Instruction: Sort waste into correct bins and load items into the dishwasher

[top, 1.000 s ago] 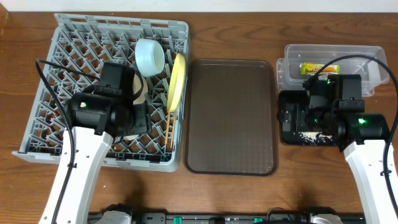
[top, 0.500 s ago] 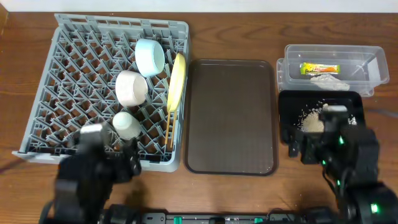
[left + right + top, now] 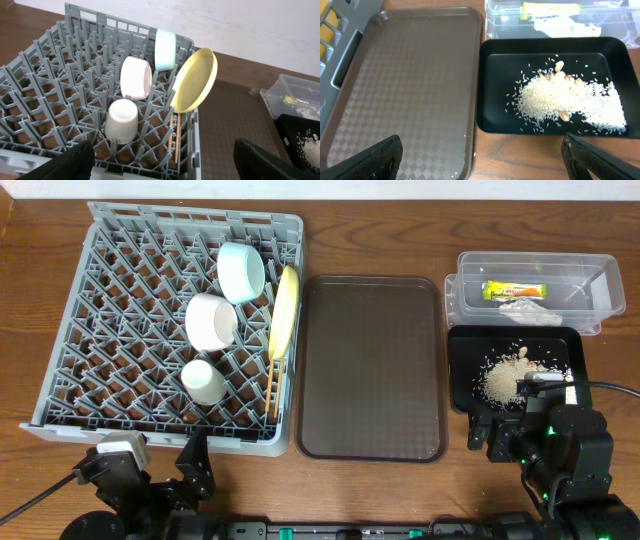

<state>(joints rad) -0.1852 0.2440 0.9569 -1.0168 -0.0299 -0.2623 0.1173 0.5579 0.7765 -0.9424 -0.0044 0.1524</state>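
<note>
The grey dish rack (image 3: pixel 130 270) holds the light blue bowl (image 3: pixel 241 272), the pink-white bowl (image 3: pixel 211 321), the white cup (image 3: pixel 203 380), the yellow plate (image 3: pixel 285 310) on edge and the chopsticks (image 3: pixel 271 390). The clear tub (image 3: pixel 590 280) holds the wrapper (image 3: pixel 514 290) and the paper scrap (image 3: pixel 528 308). The black tray (image 3: pixel 460 370) holds the rice (image 3: pixel 505 375). My left gripper (image 3: pixel 158 465) is open and empty in front of the rack (image 3: pixel 50 85). My right gripper (image 3: pixel 530 435) is open and empty in front of the black tray (image 3: pixel 490 100).
The brown serving tray (image 3: pixel 372 365) lies between the rack and the bins, with a few rice grains near its front right corner (image 3: pixel 465 137). Both arms sit low at the table's front edge.
Both arms pulled back toward the front edge. The left arm left the rack, uncovering the pink-white bowl and cup. The right arm left the black tray, uncovering the rice.
</note>
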